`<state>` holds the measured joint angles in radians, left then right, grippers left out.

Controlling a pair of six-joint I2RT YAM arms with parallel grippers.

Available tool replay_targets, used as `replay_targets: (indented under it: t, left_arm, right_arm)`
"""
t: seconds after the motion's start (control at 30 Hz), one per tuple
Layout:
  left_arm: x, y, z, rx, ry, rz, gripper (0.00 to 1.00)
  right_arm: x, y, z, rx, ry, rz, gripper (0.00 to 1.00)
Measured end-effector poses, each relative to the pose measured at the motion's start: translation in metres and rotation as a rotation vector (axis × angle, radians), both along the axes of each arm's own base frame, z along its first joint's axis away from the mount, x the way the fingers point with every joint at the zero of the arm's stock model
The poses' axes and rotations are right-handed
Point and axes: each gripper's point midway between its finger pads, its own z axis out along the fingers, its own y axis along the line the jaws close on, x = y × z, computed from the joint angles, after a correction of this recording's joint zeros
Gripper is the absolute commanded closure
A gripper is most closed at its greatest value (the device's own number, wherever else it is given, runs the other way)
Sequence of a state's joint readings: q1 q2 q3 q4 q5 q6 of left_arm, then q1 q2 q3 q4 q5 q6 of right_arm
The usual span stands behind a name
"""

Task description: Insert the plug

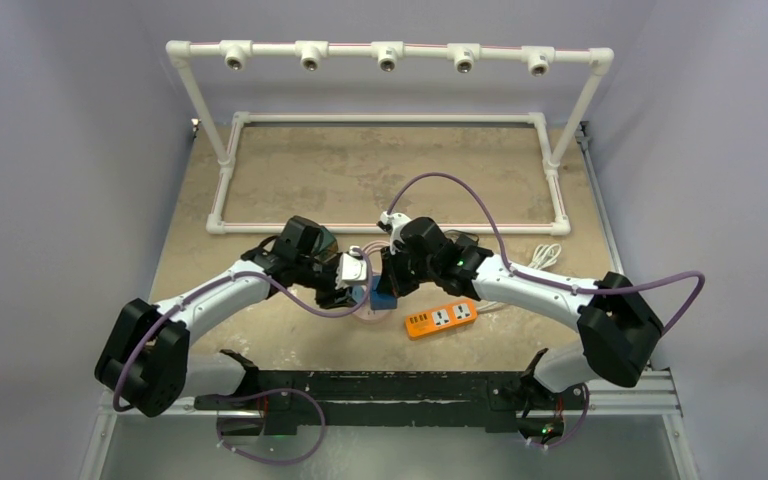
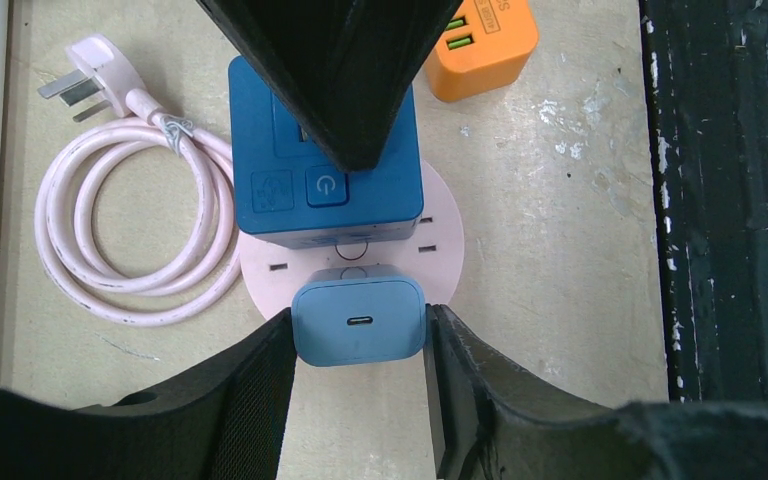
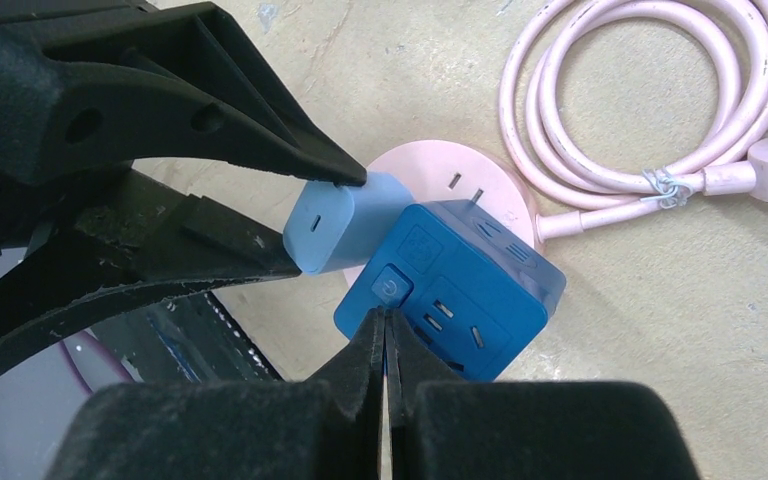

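The left hand [image 2: 358, 320] is partly open, clamping the light-blue plug [image 2: 360, 298] by its sides above the near edge of the round pink socket [image 2: 442, 240]. The plug's pins are hidden; seating cannot be determined. The right hand [image 3: 385, 325] is fully closed and empty, tips on the blue cube [image 3: 480, 290], which covers much of the socket. The orange strip [image 2: 480, 50] is cut off by the frame.

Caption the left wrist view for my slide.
Left pincer grips light-blue USB-C charger at round pink socket, beside dark-blue cube adapter.

The cube adapter [image 2: 325, 190] sits on the round socket [image 2: 445, 262], charger [image 2: 359, 320] just beside
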<state>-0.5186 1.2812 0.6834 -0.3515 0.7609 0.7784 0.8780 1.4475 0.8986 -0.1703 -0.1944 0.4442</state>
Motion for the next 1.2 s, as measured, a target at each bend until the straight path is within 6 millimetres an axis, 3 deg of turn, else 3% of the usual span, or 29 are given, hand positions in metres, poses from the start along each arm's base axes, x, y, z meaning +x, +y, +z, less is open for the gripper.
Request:
replay_targets:
  t: [0.73, 0.97, 1.2]
  left_arm:
    - [0.007, -0.01, 0.0, -0.004, -0.035, -0.012, 0.61]
    - [0.01, -0.011, 0.0, -0.006, -0.047, -0.005, 0.61]
    - [0.009, -0.012, -0.001, -0.011, -0.05, -0.02, 0.57]
  right_arm:
    - [0.0, -0.004, 0.006, -0.001, -0.019, -0.01, 1.0]
    - [0.0, 0.009, 0.015, 0.06, -0.027, 0.025, 1.0]
    - [0.004, 0.026, 0.0, 0.065, 0.014, 0.061, 1.0]
